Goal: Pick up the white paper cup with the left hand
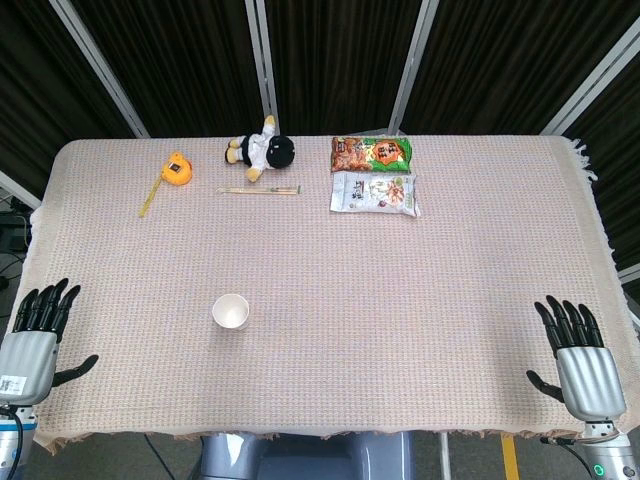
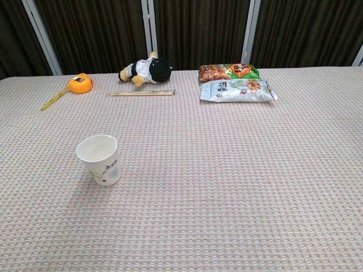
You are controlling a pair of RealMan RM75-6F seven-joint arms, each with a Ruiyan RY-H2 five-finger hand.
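The white paper cup [image 1: 230,312] stands upright and empty on the woven tablecloth, left of centre near the front; in the chest view the cup [image 2: 100,160] shows a green print on its side. My left hand [image 1: 36,334] hovers above the table's front left corner, fingers spread, well to the left of the cup and holding nothing. At the front right corner my right hand [image 1: 577,356] hovers above the table with fingers apart, also holding nothing. Neither hand shows in the chest view.
Along the far edge lie an orange tape measure [image 1: 176,168], a plush toy [image 1: 261,150], a pair of chopsticks [image 1: 259,190] and two snack bags [image 1: 371,154] [image 1: 373,193]. Dark curtains hang behind the table.
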